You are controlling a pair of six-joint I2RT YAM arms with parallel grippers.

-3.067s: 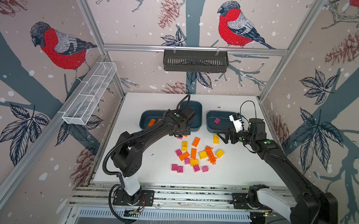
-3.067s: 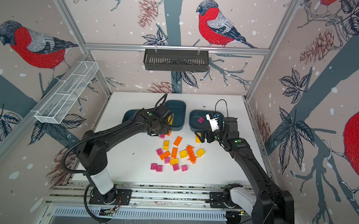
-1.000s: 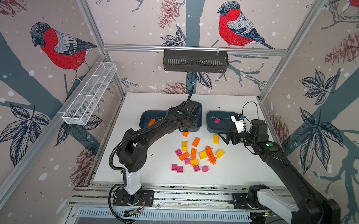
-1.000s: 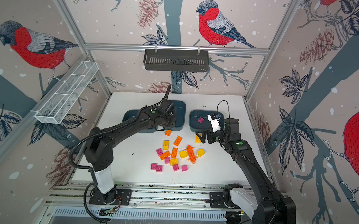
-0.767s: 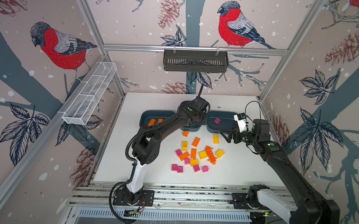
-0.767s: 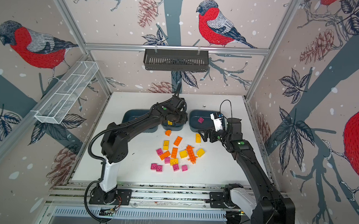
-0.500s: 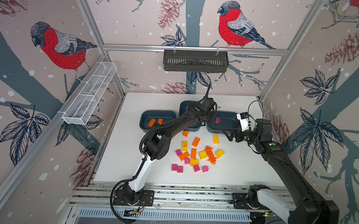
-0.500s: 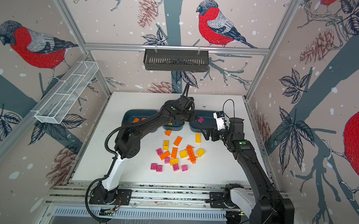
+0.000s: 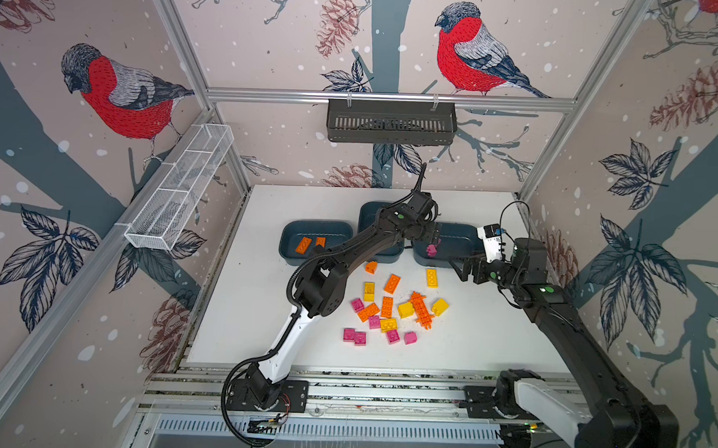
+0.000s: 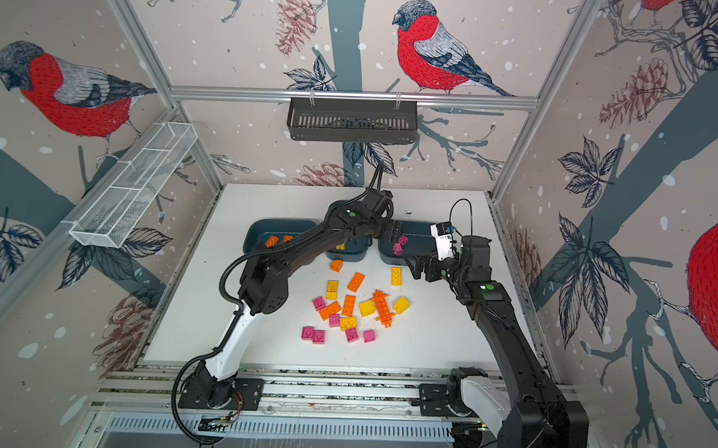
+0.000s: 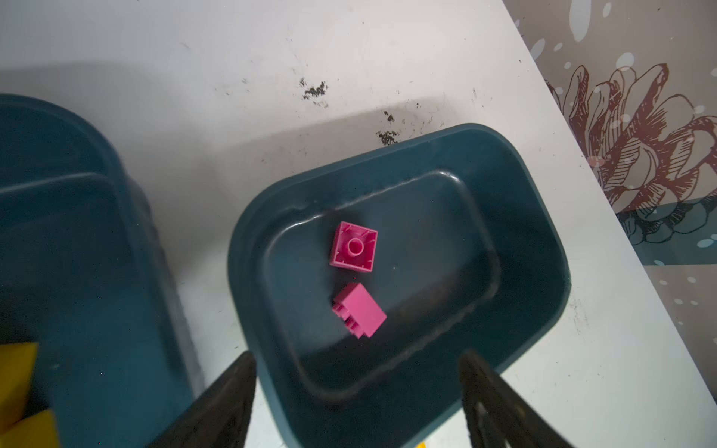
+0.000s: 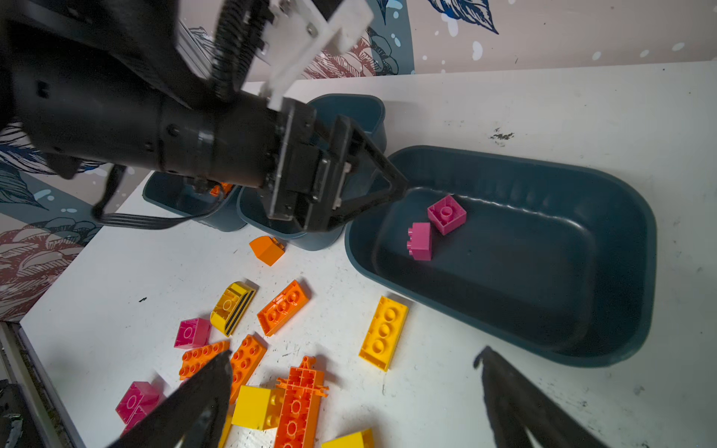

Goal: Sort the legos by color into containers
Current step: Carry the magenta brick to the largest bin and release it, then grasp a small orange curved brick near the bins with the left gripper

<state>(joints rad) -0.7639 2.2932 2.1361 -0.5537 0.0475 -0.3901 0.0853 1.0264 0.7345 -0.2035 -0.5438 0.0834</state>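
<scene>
Top views: pink drop-off at the right tub, next pick pending

Left tub holds two orange bricks. Middle tub shows one yellow brick; the left arm hides the rest of it. In front of the tubs, the loose pile of orange, yellow and pink legos sits on the desk, unsorted. Right tub contains two pink bricks, one hollow side up, one on its side. Left end effector hangs over this tub's near wall, jaws spread, nothing between them. Right end effector hovers near a yellow oblong brick, jaws wide, empty.

Judgement: the pink placement looks done. The next move calls for the left arm to lift clear of the tub and swing over to the pile without clipping the right arm, which sits close by. Then it needs a centred grip on one brick, matched to its tub.
</scene>
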